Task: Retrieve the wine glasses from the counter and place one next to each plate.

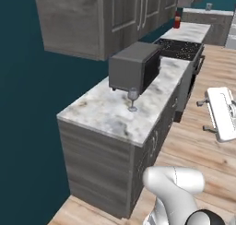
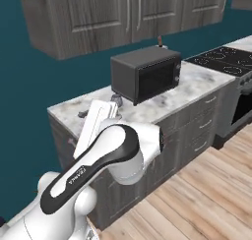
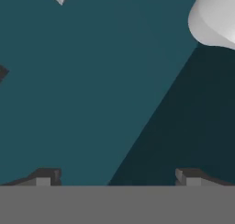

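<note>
- Gripper [image 3: 117, 177]: jaws spread wide, nothing between them; two dark finger tips [image 3: 46, 176] at the bottom of the hand view, facing a teal wall [image 3: 92, 81].
- Hand: visible in the left base view as a white block at the right edge, over the wood floor [image 1: 198, 141], well apart from the counter [image 1: 106, 113].
- Wine glass [image 1: 132, 99]: upright on the marbled counter, just in front of the microwave [image 1: 134, 66], near the counter's front half.
- Microwave: dark grey box, standing on the same counter, door toward the floor side.
- Stove [image 1: 180, 48]: black cooktop, just beyond the counter.
- Upper cabinets [image 1: 101, 16]: grey wood, mounted above the counter.
- Second glass and plates: cannot tell the location.
</note>
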Robot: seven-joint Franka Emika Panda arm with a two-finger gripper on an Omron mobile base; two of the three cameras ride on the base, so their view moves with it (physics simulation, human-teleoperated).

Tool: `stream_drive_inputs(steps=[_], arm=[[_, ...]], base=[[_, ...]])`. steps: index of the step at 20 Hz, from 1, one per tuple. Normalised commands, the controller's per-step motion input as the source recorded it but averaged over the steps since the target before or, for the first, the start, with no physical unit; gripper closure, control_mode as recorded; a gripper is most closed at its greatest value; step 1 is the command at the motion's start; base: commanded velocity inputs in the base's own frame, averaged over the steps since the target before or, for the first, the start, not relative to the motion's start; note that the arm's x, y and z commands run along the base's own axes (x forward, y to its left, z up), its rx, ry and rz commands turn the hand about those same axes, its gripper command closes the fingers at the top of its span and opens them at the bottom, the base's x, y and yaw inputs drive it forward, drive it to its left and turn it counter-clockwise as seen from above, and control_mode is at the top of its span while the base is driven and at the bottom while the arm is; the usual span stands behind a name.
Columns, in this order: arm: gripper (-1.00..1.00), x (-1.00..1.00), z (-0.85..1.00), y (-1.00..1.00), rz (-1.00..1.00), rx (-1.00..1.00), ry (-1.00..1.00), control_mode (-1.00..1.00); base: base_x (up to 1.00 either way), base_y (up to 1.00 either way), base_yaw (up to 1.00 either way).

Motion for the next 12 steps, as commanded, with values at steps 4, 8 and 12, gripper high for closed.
stream_drive_inputs(steps=[4, 8, 12], arm=[[-1.0, 0.0, 0.0, 0.0, 0.0, 0.0, 0.0, 1.0], [-1.0, 0.0, 0.0, 0.0, 0.0, 0.0, 0.0, 1.0], [-1.0, 0.0, 0.0, 0.0, 0.0, 0.0, 0.0, 1.0]], base=[[0.41, 0.24, -0.3], [0.03, -0.66, -0.17], [0.14, -0.8, -0.05]])
